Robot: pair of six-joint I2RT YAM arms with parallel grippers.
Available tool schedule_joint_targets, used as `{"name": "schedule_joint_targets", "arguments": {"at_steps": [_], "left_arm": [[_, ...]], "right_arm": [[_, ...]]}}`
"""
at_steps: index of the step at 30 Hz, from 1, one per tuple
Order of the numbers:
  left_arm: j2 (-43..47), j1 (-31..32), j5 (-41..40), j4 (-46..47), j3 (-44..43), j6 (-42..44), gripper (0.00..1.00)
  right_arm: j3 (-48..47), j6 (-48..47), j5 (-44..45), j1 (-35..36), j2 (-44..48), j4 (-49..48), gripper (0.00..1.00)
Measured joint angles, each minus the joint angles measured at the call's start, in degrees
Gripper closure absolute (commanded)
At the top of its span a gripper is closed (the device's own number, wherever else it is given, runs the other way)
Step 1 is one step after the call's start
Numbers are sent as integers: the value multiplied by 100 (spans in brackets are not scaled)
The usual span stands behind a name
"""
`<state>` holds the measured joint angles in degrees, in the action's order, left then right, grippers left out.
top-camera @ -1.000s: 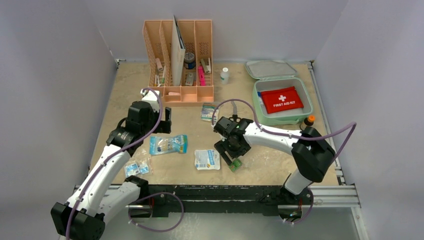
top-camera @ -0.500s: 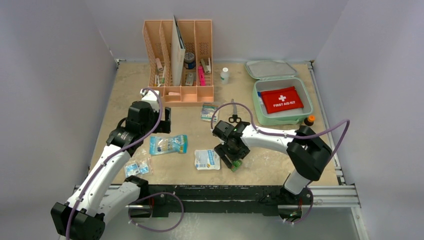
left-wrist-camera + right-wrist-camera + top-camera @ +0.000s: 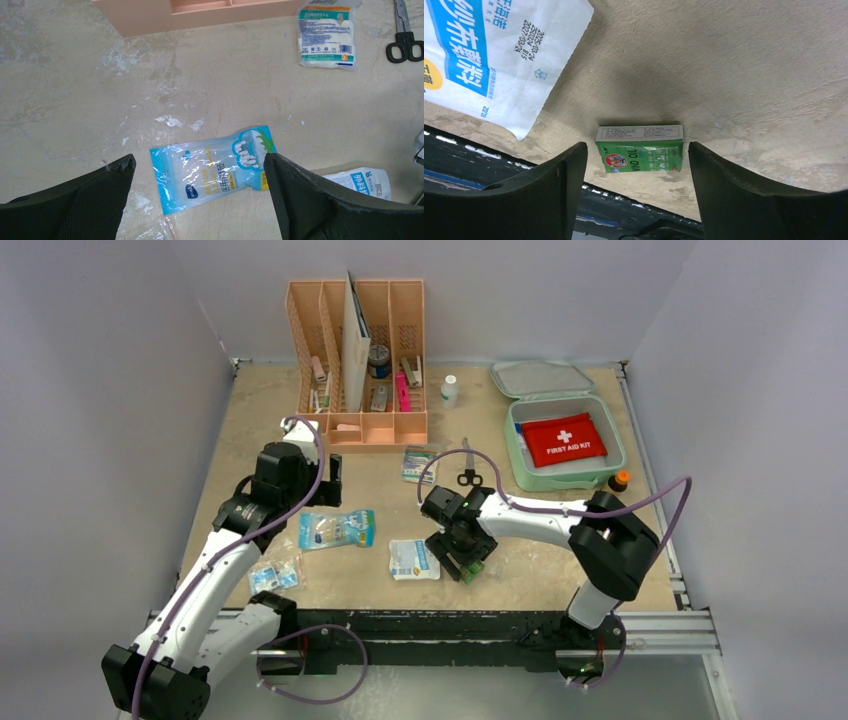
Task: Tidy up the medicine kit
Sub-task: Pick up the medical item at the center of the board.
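- One kit (image 3: 516, 458), mint-green, sits at the far right of the table (image 3: 560, 540). Its one lid (image 3: 543, 378) is swung open and lies flat behind it.
- One red pouch (image 3: 563, 439) marked FIRST AID KIT lies inside the kit.
- There are two small bottles. The orange-capped bottle (image 3: 620, 480) is just beside the kit's near right corner. The white bottle (image 3: 449, 391) stands between the kit's lid and the organizer (image 3: 357, 360).
- One pair of scissors (image 3: 469, 473) lies left of the kit, apart from it.
- One green box (image 3: 640, 148) lies near the table's near edge.
- The right claw (image 3: 637, 155) is spread wide with a finger on each side of the box. A gap shows on both sides, and it holds nothing.
- Four packets lie flat on the table:
  - The white packet (image 3: 414, 559) is just left of the box.
  - The blue packet (image 3: 337, 529) is further left.
  - The clear packet (image 3: 273, 577) is near the left arm.
  - The green-white packet (image 3: 417, 464) lies before the organizer.
- The left claw (image 3: 199, 165) is fully spread above the blue packet and grips nothing.
- One peach organizer stands at the far edge with small items in its slots.
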<state>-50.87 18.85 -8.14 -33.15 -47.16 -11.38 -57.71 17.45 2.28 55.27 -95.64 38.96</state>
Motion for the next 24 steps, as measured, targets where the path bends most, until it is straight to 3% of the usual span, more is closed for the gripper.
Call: {"name": "schedule_joint_targets", "arguments": {"at_steps": [24], "left_arm": [[0,0,0,2,2,-2,1]], "right_arm": [[13,614,275,109,-59,-26,47]]}}
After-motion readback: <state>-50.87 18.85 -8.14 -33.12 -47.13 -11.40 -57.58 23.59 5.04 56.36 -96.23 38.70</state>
